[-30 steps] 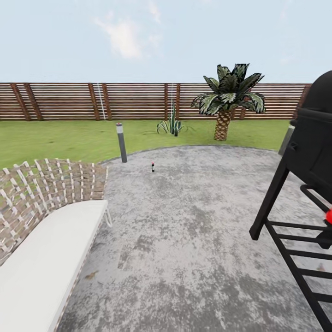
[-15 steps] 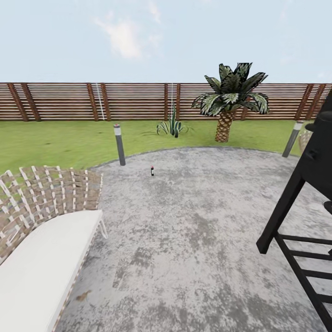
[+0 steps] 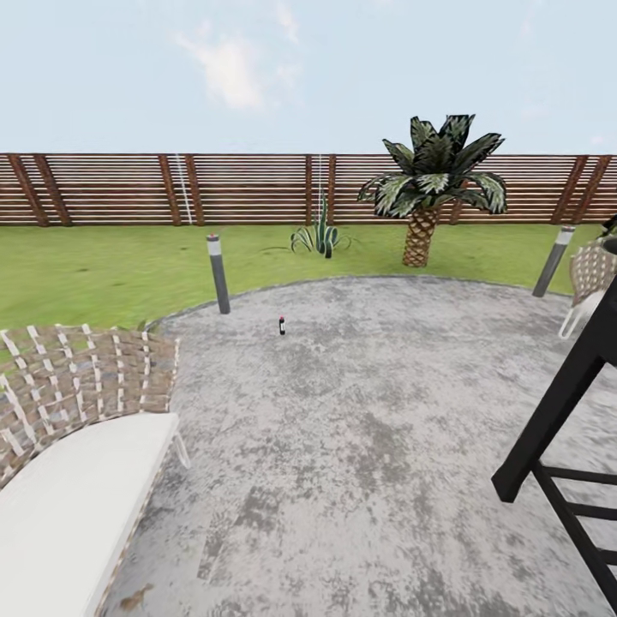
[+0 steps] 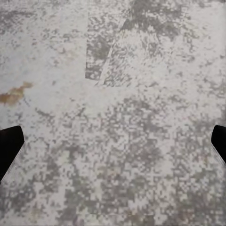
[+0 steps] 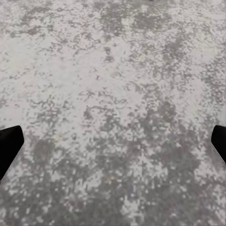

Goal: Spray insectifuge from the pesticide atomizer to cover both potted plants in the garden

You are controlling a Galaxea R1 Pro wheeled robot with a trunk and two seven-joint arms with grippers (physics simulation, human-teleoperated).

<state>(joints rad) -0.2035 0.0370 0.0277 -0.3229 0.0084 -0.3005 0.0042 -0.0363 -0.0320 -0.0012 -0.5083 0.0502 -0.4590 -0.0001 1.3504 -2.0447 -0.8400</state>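
The left gripper (image 4: 113, 141) is seen with its fingers spread wide at the picture's edges, nothing held, only speckled paving (image 4: 117, 94) beneath it. Well ahead of both claws, far across the paving, a small dark bottle with a red top (image 3: 282, 325) stands upright; it is judged to be the pesticide atomizer. It seems to lie slightly toward the left arm's side, so that arm is probably nearer. The right gripper (image 5: 113, 141) is likewise wide open and empty over paving. A drive forward is needed first.
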